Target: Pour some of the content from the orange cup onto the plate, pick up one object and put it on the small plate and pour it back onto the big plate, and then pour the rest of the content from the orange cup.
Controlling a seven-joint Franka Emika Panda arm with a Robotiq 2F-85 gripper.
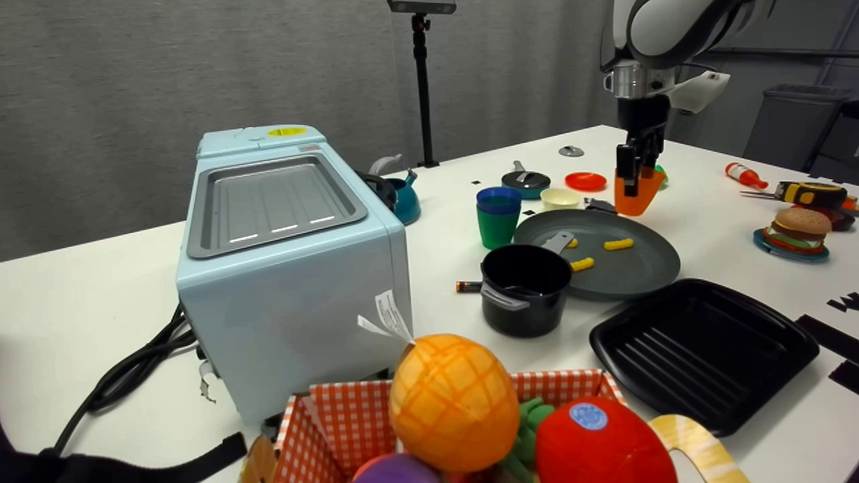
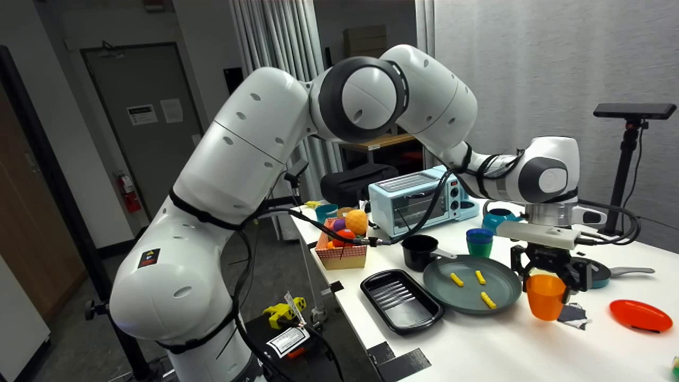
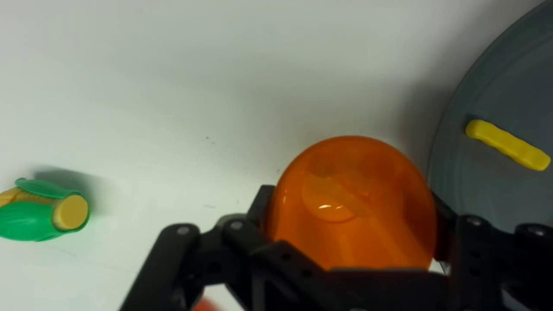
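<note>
My gripper (image 2: 549, 284) is shut on the orange cup (image 2: 545, 297), one finger on each side of it. The cup is close to upright beside the big plate (image 2: 451, 300), seemingly a little above the table. On that dark grey plate lie three yellow stick pieces (image 2: 456, 279), spaced apart; the wrist view catches one yellow piece (image 3: 507, 144) near the rim. Looking down into the orange cup (image 3: 345, 242), I see a faint paler streak, but cannot tell whether it is content inside. A small bowl (image 1: 560, 199), pale yellow, stands behind the big plate in an exterior view.
A black pot (image 1: 527, 295) stands against the big plate, its handle reaching over the rim. Stacked blue and green cups (image 1: 498, 228) and a black ridged tray (image 1: 704, 349) are also close to it. A toy corn (image 3: 43, 211) and a red dish (image 2: 641, 315) lie nearby.
</note>
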